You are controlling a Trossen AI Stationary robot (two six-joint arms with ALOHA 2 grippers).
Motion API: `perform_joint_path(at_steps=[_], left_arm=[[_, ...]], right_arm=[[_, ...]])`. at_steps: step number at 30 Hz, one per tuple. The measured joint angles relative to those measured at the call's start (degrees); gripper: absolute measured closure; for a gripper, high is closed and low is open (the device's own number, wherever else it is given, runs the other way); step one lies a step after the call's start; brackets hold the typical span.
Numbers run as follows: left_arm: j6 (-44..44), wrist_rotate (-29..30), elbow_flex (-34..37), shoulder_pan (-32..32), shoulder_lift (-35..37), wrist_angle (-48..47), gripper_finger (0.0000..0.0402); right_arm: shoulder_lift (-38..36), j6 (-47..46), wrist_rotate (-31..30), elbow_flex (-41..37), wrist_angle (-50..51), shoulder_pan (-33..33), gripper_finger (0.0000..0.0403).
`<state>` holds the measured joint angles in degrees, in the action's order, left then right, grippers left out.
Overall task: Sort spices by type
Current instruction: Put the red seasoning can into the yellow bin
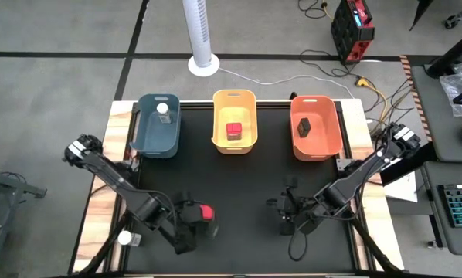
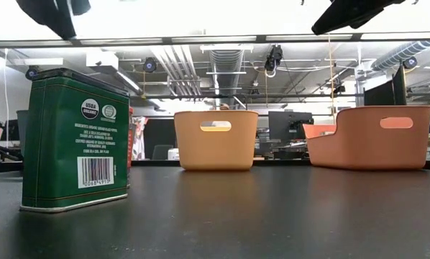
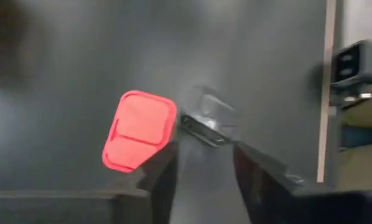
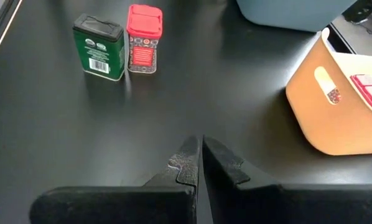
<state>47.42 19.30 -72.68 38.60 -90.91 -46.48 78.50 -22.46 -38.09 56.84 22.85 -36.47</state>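
Note:
A green tin (image 4: pixel 99 46) with a dark top and a red-lidded spice jar (image 4: pixel 144 38) stand side by side on the black mat, near the table's front left. My left gripper (image 3: pixel 201 171) hangs open above them, clear of both; the tin's top (image 3: pixel 208 118) lies just ahead of its fingers, with the red lid (image 3: pixel 139 129) beside it. My right gripper (image 4: pixel 198 158) is shut with nothing in it, at the near right (image 1: pixel 283 215). The blue bin (image 1: pixel 157 123) holds a white-lidded jar (image 1: pixel 163 110), the yellow bin (image 1: pixel 235 120) a red-lidded jar (image 1: pixel 233 130), and the orange bin (image 1: pixel 316 127) a dark jar (image 1: pixel 304 126).
The three bins stand in a row along the far edge of the mat. A small white-topped thing (image 1: pixel 126 238) lies by the left arm at the table's near left edge. Open mat lies between the two grippers and the bins. Cables and a fan base lie beyond the table.

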Motion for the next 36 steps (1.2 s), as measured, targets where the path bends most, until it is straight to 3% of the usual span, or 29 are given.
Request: perform_joint_path(at_steps=[5,9,13,17,29,36], left_arm=[[0.0,1.0,-3.1,-1.1,-5.0,-5.8,0.0157],[-5.3,2.4,-3.8,-1.2,-8.0,-7.4,0.0081],[-7.4,4.2,-2.6,-1.7,-8.5,-8.4,0.0035],[-7.3,4.3,-1.8,-1.8,-8.4,-8.6,0.003],[-11.8,3.9,0.9,-3.9,-8.0,-8.0,0.0066],[-17.0,-1.1,4.4,-6.5,-7.4,0.2,0.0068]], right_arm=[[0.1,0.6,0.0,0.0,-1.4,0.0,0.039],[0.1,0.6,0.0,0.0,-1.3,0.1,0.039],[0.1,0.6,-0.1,0.0,-1.3,0.1,0.039],[0.1,0.6,-0.1,0.0,-1.3,0.1,0.039],[0.1,-0.1,-1.0,0.0,-1.3,0.1,0.039],[0.1,-0.1,-1.0,0.0,-1.3,0.1,0.039]])
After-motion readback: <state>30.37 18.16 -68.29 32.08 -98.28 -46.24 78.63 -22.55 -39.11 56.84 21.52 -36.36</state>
